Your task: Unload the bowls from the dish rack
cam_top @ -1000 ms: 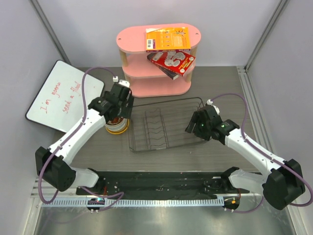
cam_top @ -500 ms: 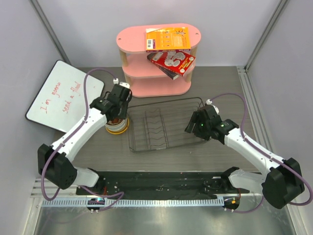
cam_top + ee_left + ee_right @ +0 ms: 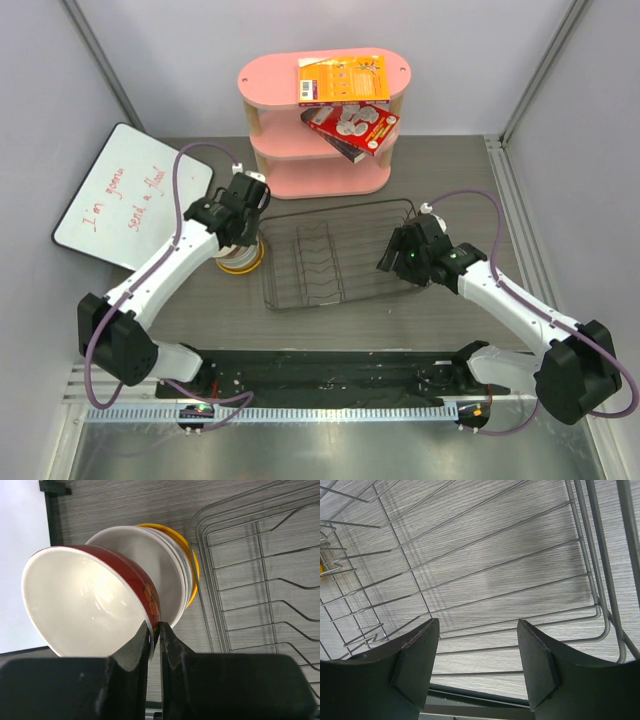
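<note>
The dark red bowl (image 3: pixel 85 605), white inside and patterned with light flowers outside, is pinched at its rim by the left gripper (image 3: pixel 155 630), whose fingers are drawn narrow with one inside the bowl and one outside. The bowl is held tilted, its lower side nested in a white bowl (image 3: pixel 150 555), which is stacked in turn over a yellow-orange bowl (image 3: pixel 194 567); further pale rims are seen between these two, but how many bowls they belong to cannot be told. The stack is set on the grey table (image 3: pixel 450 170), just beside the left end of the dish rack (image 3: pixel 330 255). No bowl is seen among the wires and tines of the rack. The right gripper (image 3: pixel 477 665) is held over the right end of the rack with its fingers spread wide and nothing between them. Behind the rack a pink shelf (image 3: pixel 325 175) is placed, with an orange box (image 3: pixel 343 80) on its top tier and a red box (image 3: pixel 350 128) tilted on the tier below. A whiteboard (image 3: pixel 130 200) with red handwriting is laid at the far left.
</note>
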Controlling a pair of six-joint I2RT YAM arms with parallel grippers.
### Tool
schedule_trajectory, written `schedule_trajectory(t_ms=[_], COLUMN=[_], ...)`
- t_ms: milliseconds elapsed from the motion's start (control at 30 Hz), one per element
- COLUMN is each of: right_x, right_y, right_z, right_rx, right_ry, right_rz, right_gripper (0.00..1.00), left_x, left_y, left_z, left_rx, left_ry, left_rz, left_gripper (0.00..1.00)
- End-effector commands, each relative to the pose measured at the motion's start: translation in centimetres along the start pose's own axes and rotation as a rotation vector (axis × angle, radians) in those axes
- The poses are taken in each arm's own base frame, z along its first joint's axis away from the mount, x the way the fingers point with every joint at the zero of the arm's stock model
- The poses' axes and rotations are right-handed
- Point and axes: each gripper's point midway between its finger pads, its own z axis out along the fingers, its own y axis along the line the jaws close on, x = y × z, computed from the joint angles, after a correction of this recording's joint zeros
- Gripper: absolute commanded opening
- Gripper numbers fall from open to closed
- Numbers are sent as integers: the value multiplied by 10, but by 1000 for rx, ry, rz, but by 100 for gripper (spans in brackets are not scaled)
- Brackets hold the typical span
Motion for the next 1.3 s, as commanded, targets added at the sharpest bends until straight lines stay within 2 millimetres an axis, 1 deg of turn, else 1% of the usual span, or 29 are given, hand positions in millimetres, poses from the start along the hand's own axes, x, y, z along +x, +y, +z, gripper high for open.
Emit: schedule_trajectory(t_ms=[0, 67, 267, 367, 467, 567, 667, 733, 800, 867, 900, 1033, 1067, 1133, 1200, 1233, 1267], right_x=[-2, -1, -1, -1, -1, 0, 1, 2, 3, 3, 3, 2, 3, 3, 2, 3, 2], right_y=[4, 4, 4, 3, 3, 2, 1, 0, -1, 0, 0, 1, 0, 1, 1, 1, 2], right_z=[-2, -2, -2, -2, -2, -1, -1, 0, 1, 1, 2, 2, 2, 2, 2, 1, 1], right_rx=[-13, -11, -12, -11, -10, -8, -4, -1, 3, 0, 2, 0, 2, -2, -1, -3, -5], right_ry=[6, 6, 7, 8, 7, 9, 10, 13, 17, 18, 18, 18, 21, 21, 20, 22, 20], right_rz=[-14, -13, -11, -13, -11, -13, -14, -15, -15, -16, -13, -13, -14, -10, -9, -10, -12], right_gripper=[70, 69, 69, 70, 70, 69, 70, 70, 70, 69, 69, 70, 70, 70, 70, 70, 70], left_x=[-15, -13, -6, -9, -18, -23, -25, -23, -19, -14, -12, -7, -8, -10, -16, -20, -31], left_y=[15, 14, 2, -4, -7, -10, -10, -12, -12, -8, -8, -3, -2, -5, -7, -9, -12], left_z=[-11, -8, 4, 9, 11, 13, 12, 14, 14, 14, 15, 15, 14, 13, 7, 2, -7], left_rx=[-56, -57, -13, 2, 10, 16, 19, 25, 28, 13, 9, -24, -35, -34, -15, 0, 32], left_ry=[-36, -26, 10, 26, 18, 19, 17, 30, 49, 65, 70, 80, 77, 63, 26, 1, -63], left_rz=[22, 31, 41, 50, 53, 57, 64, 72, 92, 107, 112, 126, 130, 137, 117, 98, 67], left_gripper=[9, 10, 11, 12, 12, 12, 13, 14, 19, 29, 32, 35, 41, 49, 52, 57, 58])
